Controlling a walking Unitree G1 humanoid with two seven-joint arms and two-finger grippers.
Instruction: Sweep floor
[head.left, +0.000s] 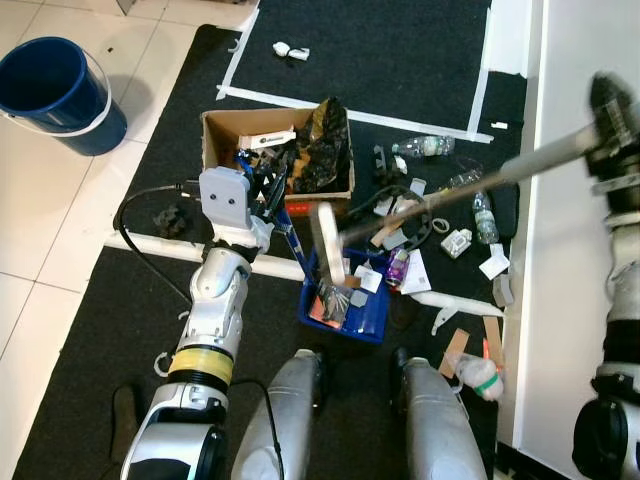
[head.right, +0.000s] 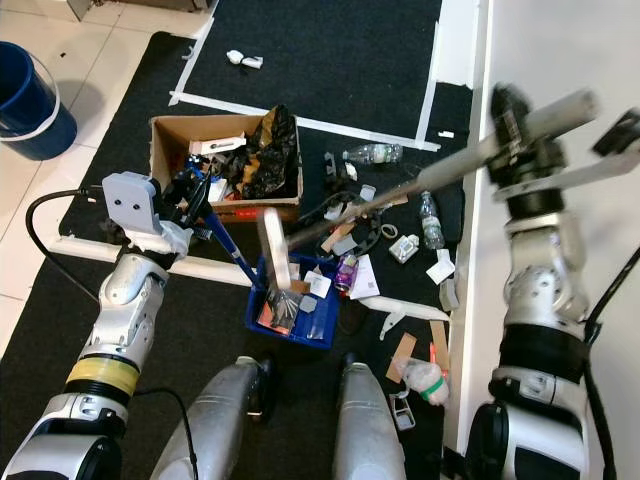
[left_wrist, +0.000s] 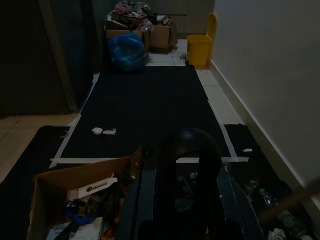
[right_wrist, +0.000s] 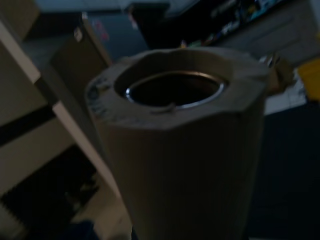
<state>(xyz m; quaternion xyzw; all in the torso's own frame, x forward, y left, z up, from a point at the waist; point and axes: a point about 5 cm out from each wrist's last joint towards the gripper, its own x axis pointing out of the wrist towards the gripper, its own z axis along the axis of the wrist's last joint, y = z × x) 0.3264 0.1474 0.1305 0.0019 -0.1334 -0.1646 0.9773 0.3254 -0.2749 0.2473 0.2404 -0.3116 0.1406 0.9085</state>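
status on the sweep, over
Right hand shut on broom handle. Left hand on blue dustpan handle. Litter scattered on mat.

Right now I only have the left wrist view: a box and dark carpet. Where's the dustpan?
Observer: The blue dustpan sits on the carpet just ahead of the robot's feet, its handle in the left hand.
Operator: And the broom?
Observer: The right hand holds the broom by its pole; its head is over the dustpan.
Operator: Any litter on the floor?
Observer: Yes, bottles and paper scraps lie to the right of the dustpan.
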